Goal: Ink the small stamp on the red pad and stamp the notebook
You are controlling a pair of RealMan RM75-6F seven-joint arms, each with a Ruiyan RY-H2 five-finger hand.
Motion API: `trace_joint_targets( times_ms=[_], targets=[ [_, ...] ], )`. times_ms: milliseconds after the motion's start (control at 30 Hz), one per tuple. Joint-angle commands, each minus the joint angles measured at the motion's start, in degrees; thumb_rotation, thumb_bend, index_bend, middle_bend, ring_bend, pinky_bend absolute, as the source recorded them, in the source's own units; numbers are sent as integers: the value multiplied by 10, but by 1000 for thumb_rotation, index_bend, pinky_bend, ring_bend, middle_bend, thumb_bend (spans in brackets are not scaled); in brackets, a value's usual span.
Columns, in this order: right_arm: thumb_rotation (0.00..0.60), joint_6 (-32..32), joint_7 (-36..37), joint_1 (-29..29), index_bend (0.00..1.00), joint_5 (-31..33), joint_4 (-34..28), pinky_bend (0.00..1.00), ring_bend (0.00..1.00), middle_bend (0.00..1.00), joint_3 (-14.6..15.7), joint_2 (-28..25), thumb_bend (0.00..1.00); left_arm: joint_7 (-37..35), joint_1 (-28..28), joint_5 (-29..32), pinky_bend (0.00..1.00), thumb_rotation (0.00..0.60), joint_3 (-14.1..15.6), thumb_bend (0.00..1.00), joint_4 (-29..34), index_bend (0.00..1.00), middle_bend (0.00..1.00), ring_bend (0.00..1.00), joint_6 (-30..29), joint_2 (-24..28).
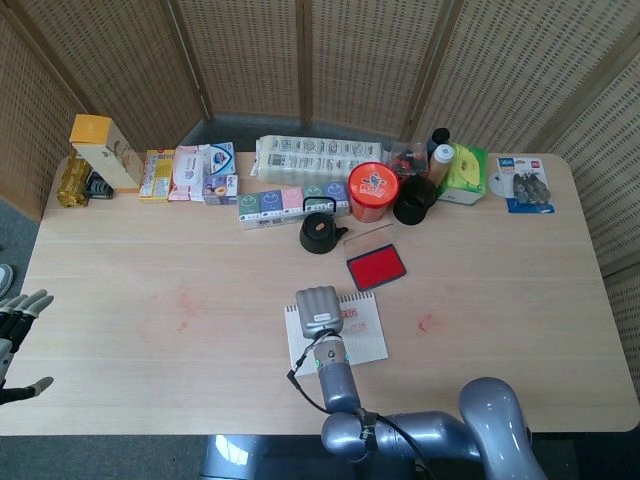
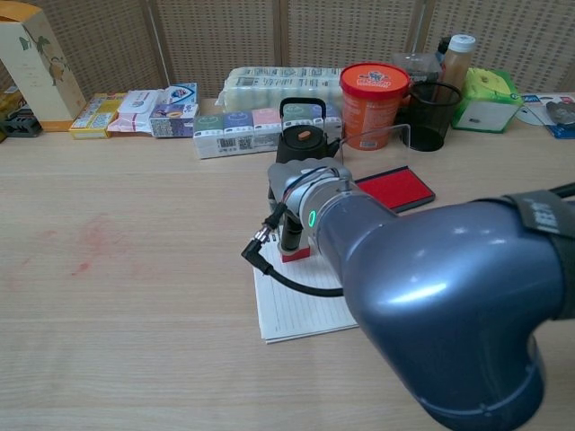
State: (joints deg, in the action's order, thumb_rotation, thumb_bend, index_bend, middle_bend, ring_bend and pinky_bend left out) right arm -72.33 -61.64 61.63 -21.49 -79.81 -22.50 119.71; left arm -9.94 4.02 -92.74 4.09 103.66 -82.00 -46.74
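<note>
My right hand (image 1: 316,308) hovers low over the top left of the white notebook (image 1: 366,338), its back facing the head camera. In the chest view the right hand (image 2: 301,180) holds the small stamp (image 2: 294,252), a black handle on a red base. That base sits on the upper edge of the notebook (image 2: 292,310). Red imprints show on the page beside the hand. The red ink pad (image 1: 376,266) lies open just beyond the notebook, apart from the hand. My left hand (image 1: 15,322) is at the far left edge, off the table, fingers spread and holding nothing.
Behind the pad stand a small black teapot, an orange tub (image 1: 369,191) and a black cup (image 1: 413,205). Boxes and packets line the far edge. Red ink smudges (image 1: 430,323) mark the tabletop. My right forearm (image 2: 449,305) fills the chest view's lower right.
</note>
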Motion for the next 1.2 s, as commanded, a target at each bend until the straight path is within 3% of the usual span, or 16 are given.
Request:
trace_joint_targets(
  times_ms=[33,1000,1200],
  targets=[
    [600,4,4,-2,629,-2,3,1000,1000,945,-1,0,476,1,0,1,3,600,0,0,0,0,0,0,1,0],
    [600,18,4,-12,630,-3,22,1000,1000,946,-5,3,477,-3,0,-1,3,600,1,0,0,0,0,0,-1,1],
    [600,9,2,-17,631,-1,3,1000,1000,946,-10,-5,477,-5,0,-1,3,600,1,0,0,0,0,0,-1,1]
  ],
)
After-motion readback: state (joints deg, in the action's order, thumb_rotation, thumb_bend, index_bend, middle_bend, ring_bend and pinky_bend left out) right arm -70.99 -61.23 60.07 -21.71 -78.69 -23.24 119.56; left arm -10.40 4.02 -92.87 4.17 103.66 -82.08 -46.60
